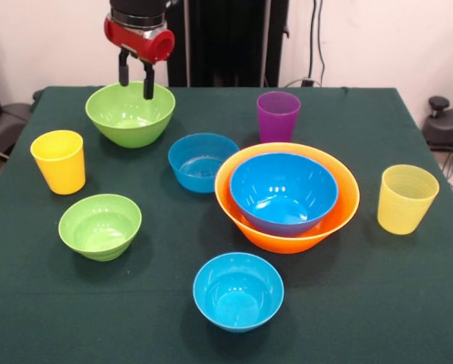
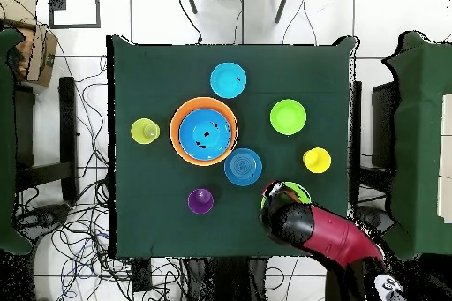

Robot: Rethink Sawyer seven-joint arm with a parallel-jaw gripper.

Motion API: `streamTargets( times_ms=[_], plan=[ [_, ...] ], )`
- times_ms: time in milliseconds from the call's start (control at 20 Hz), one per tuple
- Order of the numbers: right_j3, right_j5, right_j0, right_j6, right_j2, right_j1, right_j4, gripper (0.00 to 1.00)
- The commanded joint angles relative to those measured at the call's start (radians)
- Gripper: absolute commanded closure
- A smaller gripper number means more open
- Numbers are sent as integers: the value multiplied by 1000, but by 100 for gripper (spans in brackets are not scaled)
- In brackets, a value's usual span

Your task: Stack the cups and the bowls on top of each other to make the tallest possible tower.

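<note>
My gripper (image 1: 136,80) hangs open at the far rim of the medium green bowl (image 1: 130,115), with nothing held between its fingers. In the overhead view the arm (image 2: 322,231) covers most of that green bowl (image 2: 297,191). The large blue bowl (image 1: 284,191) sits nested inside the big orange bowl (image 1: 287,241). Standing alone are a small green bowl (image 1: 99,226), one small blue bowl (image 1: 202,161) and another small blue bowl (image 1: 237,291). The opaque yellow cup (image 1: 58,161), purple cup (image 1: 278,116) and ribbed pale yellow cup (image 1: 407,199) stand upright, each apart.
Everything rests on a dark green cloth-covered table (image 1: 363,303). Cables lie on the floor around the table (image 2: 79,227). Black chairs or stands sit beyond the table's sides.
</note>
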Motion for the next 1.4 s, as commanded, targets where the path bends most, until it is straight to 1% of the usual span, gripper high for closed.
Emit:
streamTargets(
  times_ms=[50,300,350,550,750,900,1000,1100,1150,1250,1400],
  plan=[
    [53,17,22,166,51,-11,64,0],
    [9,88,72,154,34,-31,87,0],
    [-15,129,99,157,19,-32,98,0],
    [-71,237,152,157,-4,-47,135,0],
    [-97,261,166,139,-5,-41,155,0],
    [-107,249,171,137,-5,-24,165,0],
    [-107,221,168,130,2,-7,167,0],
    [-98,171,152,119,19,16,163,0],
    [-91,136,133,104,40,32,157,0],
    [-88,99,108,86,66,54,148,0],
    [-99,95,97,72,78,67,138,0]
  ],
)
